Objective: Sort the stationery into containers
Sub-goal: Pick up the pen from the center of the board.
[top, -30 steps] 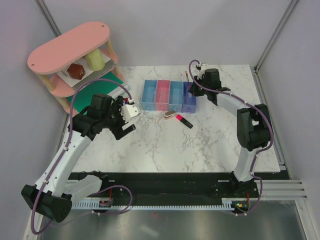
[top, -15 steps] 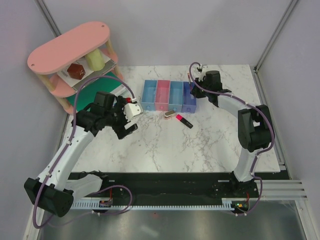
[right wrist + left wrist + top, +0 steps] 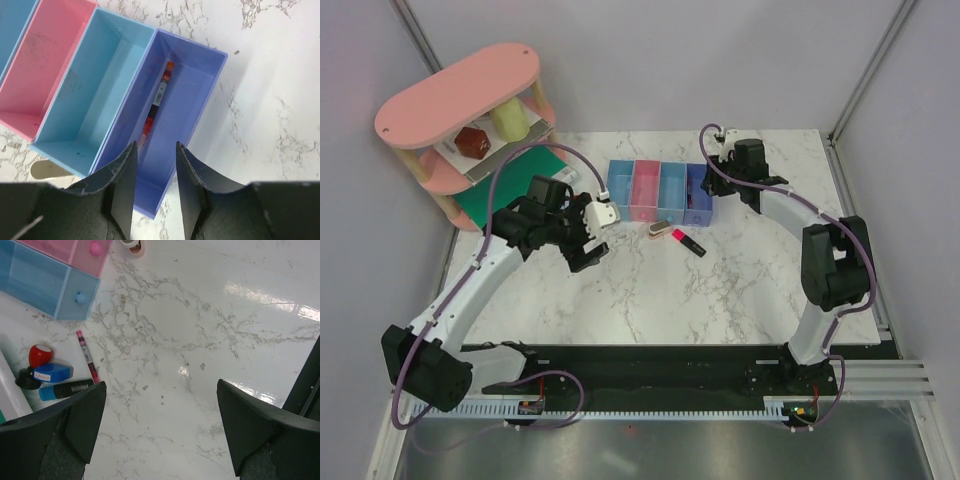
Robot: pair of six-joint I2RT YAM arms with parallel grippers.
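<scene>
Four bins stand in a row: light blue [image 3: 620,188], pink [image 3: 646,188], light blue [image 3: 671,188] and violet-blue [image 3: 697,195]. My right gripper [image 3: 155,147] hovers over the violet bin [image 3: 190,100], jaws slightly apart and empty; a thin red pen [image 3: 157,102] lies inside it. My left gripper [image 3: 161,390] is wide open and empty above bare marble. To its left lie another thin red pen [image 3: 87,356], a red piece [image 3: 40,354], a blue piece [image 3: 52,373] and a black-and-blue piece [image 3: 65,389]. A beige stapler-like block [image 3: 660,229] and a black marker with a pink-red cap [image 3: 688,242] lie before the bins.
A pink oval tiered shelf [image 3: 460,95] stands at the back left, with a flat green board [image 3: 510,185] beside it. The left arm [image 3: 480,280] reaches across the left side of the marble table [image 3: 720,290]. Metal frame posts stand at the back corners.
My left gripper has moved right, toward the bins. My right gripper, which carried a red pen near the violet bin, is empty, and the pen lies in that bin.
</scene>
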